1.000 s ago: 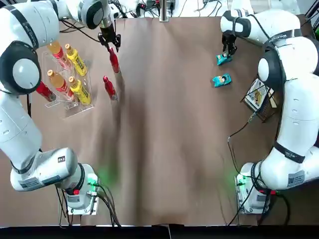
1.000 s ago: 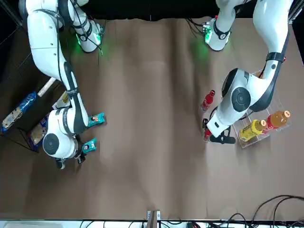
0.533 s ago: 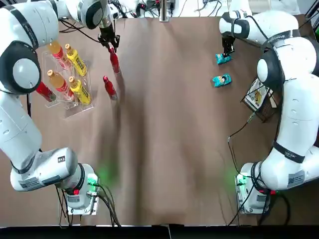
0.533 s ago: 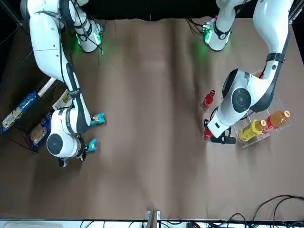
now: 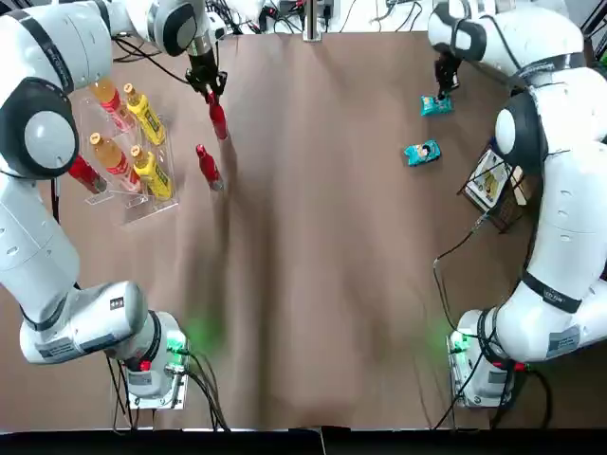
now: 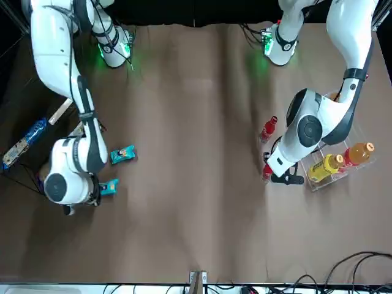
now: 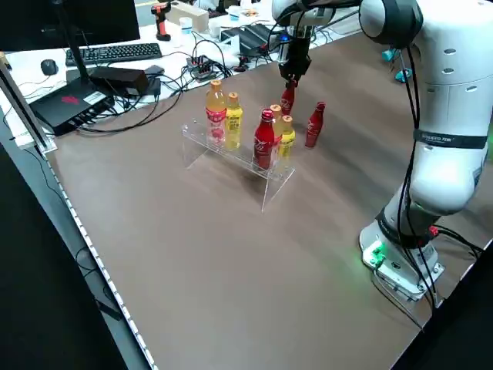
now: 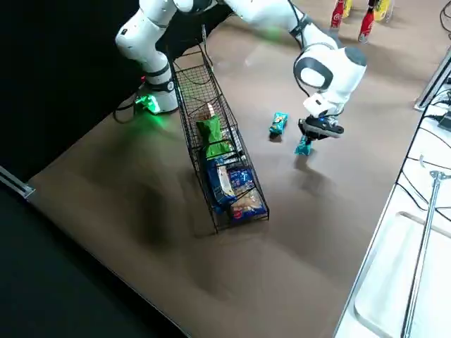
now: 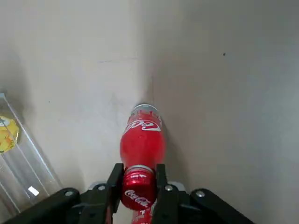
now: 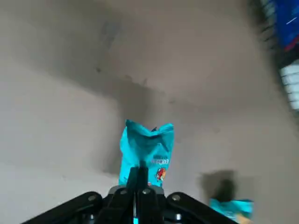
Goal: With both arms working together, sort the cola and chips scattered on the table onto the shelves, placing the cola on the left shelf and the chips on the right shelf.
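Hanging near the table's far edge in the top view, the right gripper (image 5: 444, 90) is holding one teal packet (image 5: 436, 105) away from the wire basket (image 5: 513, 210), which is lying nearer the robot's base and farther right; the loose packet (image 5: 422, 153) is resting crosswise, nearer the base. The left gripper (image 5: 213, 92) is reaching over a red bottle (image 5: 218, 120), the clear rack (image 5: 150, 214) lying to its left. In the front view, the right arm is staying the nearer one to both packets. The left side view is showing that bottle upright, beside a second upright one (image 7: 314, 125). In the right side view, a green packet (image 8: 215, 134) is sitting in the basket. The left wrist view is showing fingers closing snugly around the cap; the right wrist view, fingers pinching the packet's end, its long axis pointing away from them.
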`<action>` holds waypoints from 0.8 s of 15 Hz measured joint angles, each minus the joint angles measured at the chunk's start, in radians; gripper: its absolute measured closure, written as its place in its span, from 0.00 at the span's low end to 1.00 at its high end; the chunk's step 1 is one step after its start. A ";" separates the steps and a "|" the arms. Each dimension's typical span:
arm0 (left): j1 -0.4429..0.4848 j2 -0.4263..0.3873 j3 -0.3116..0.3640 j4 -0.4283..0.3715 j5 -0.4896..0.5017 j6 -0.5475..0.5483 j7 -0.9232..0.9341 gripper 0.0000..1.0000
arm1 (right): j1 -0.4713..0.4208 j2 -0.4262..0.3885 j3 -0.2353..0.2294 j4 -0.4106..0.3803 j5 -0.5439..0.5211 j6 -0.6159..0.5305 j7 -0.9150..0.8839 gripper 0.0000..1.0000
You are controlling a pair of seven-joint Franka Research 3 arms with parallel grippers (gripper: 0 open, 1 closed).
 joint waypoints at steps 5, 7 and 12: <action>0.038 -0.022 -0.002 0.056 0.035 -0.156 0.031 0.68 | -0.002 -0.072 -0.019 0.032 0.000 -0.143 -0.076 0.99; 0.076 -0.069 -0.004 0.127 0.047 -0.323 0.134 0.68 | -0.009 -0.083 -0.028 0.055 -0.001 -0.209 -0.112 0.99; 0.179 -0.206 -0.007 0.227 0.048 -0.588 0.463 0.68 | -0.028 -0.182 -0.052 0.140 -0.026 -0.480 -0.256 0.99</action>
